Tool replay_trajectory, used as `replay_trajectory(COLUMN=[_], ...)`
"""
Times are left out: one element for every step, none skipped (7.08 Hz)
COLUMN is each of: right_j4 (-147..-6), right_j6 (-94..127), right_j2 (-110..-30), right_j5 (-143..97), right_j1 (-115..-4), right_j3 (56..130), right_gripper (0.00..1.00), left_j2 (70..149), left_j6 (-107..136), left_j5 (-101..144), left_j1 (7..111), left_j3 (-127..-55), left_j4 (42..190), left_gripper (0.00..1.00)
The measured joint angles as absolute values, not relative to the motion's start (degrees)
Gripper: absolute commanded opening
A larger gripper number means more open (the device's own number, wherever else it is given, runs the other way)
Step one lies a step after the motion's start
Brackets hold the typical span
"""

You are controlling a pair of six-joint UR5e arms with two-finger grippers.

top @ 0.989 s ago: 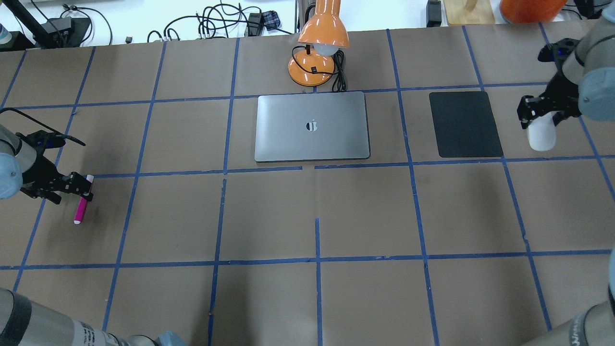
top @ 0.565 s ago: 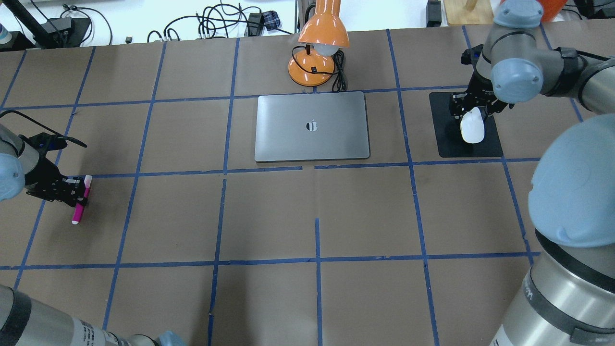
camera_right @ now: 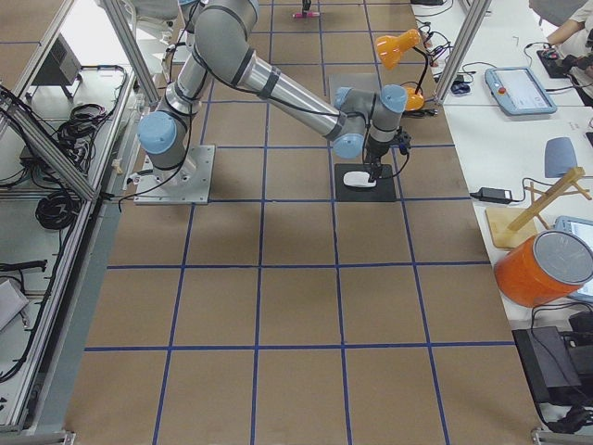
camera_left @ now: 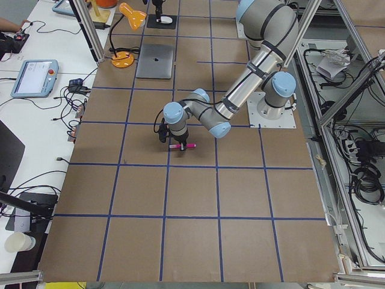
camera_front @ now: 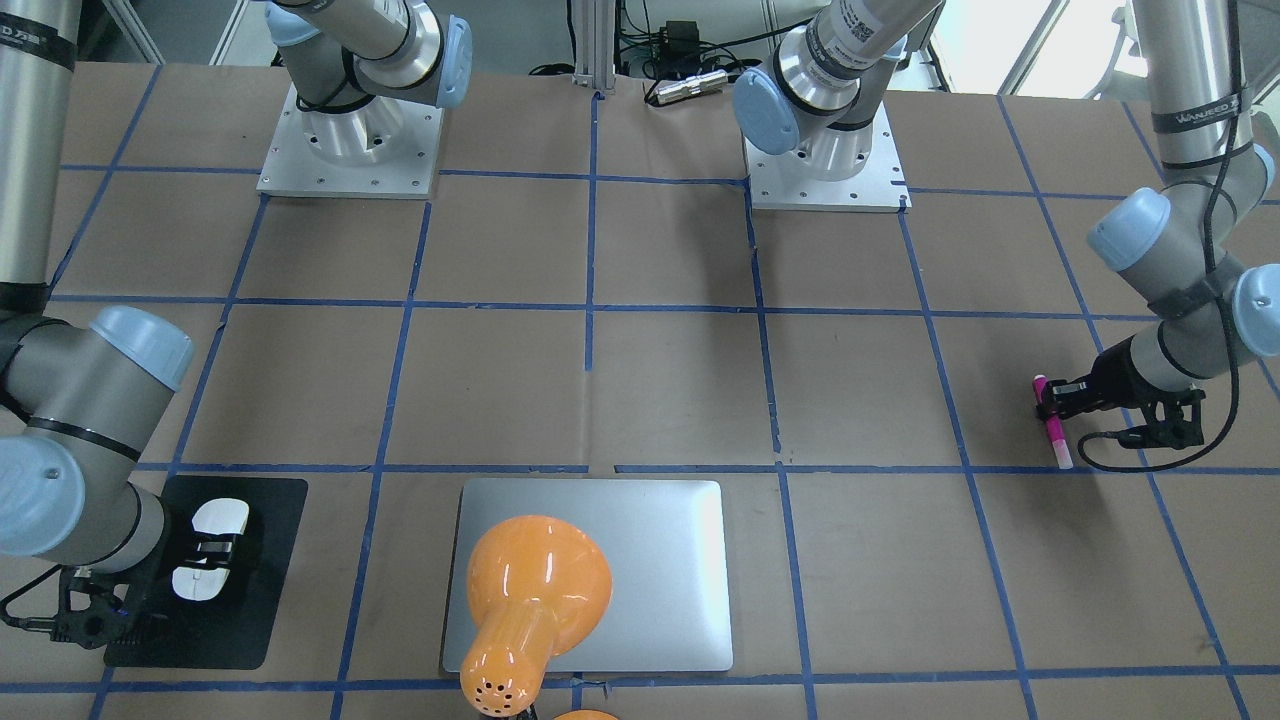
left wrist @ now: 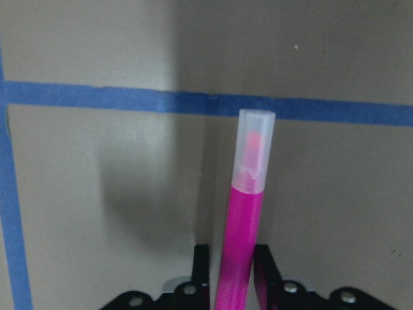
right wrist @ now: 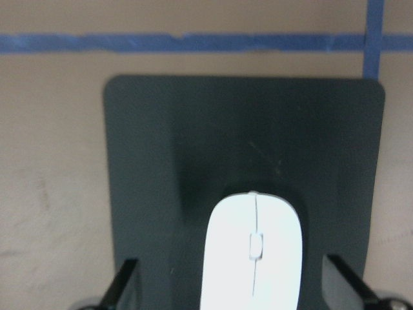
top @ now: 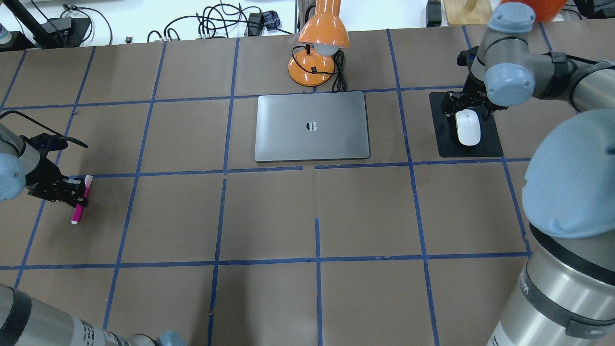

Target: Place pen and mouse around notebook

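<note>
The pink pen [top: 79, 200] is at the table's far left, lying on the brown paper, with my left gripper [top: 80, 194] closing on its middle. In the left wrist view the pen [left wrist: 244, 226] sticks out from between the closing fingers [left wrist: 201, 271], clear cap forward. The white mouse [top: 468, 129] lies flat on the black mat [top: 442, 144], right of the silver notebook [top: 312, 144]. My right gripper [top: 467, 113] straddles the mouse's rear end and is open. The right wrist view shows the mouse [right wrist: 253, 258] with a gap to each finger [right wrist: 126, 287].
An orange desk lamp [top: 321, 33] stands just behind the notebook, and its cord [top: 340, 72] lies beside its base. In the front-facing view its head [camera_front: 530, 585] hangs over the notebook [camera_front: 660, 560]. Blue tape lines cross the brown table cover. Cables lie beyond the far edge.
My right arm carried the mouse left from beyond the mat onto the mat, where it now lies flat with the fingers apart. The left gripper and the pen barely shifted.
</note>
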State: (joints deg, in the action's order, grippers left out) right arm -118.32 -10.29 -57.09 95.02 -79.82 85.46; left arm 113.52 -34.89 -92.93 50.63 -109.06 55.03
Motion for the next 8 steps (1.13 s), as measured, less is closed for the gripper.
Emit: replay_trajectory(right_j4=[-112.8,-107.0,-102.4,-98.3,-95.1,-93.9,-93.6,-93.6], right_j6=[-8.7,-6.4,-5.1,-4.4,-3.7,-2.9,-2.1,-1.6], right_j2=[-61.3,-65.4,-69.9,-75.3,-80.8,-83.9,-85.3,-85.8], right_j5=[95.2,95.0,94.8,94.6,94.4,93.3,91.0,89.3], right_j1=[-82.3,-84.1,-85.5,-86.7,-87.4,-87.7,-87.9,-88.1], right_j3=[84.2,83.6,83.6,83.8,84.6,85.7,86.8,87.3], right_gripper=[1.0,1.0,1.0,1.0,1.0,1.0,1.0,1.0], left_j2=[112.9,111.8,110.5,109.3,108.1,106.6,104.9,103.5], left_j6=[-33.0,-29.8,-26.7,-23.1,-17.5,-9.8,0.1,10.6], left_j5=[-93.0,-93.4,-94.1,-94.7,-94.7,-94.6,-94.3,-93.0], left_j1=[50.7,50.8,51.2,52.3,55.4,60.0,65.2,70.0], left_j3=[-108.9,-108.3,-106.7,-104.0,-101.4,-99.7,-99.1,-99.2], left_j4=[56.0,57.8,60.1,62.5,64.8,66.6,67.8,68.3], left_gripper=[0.0,0.0,0.0,0.0,0.0,0.0,0.0,0.0])
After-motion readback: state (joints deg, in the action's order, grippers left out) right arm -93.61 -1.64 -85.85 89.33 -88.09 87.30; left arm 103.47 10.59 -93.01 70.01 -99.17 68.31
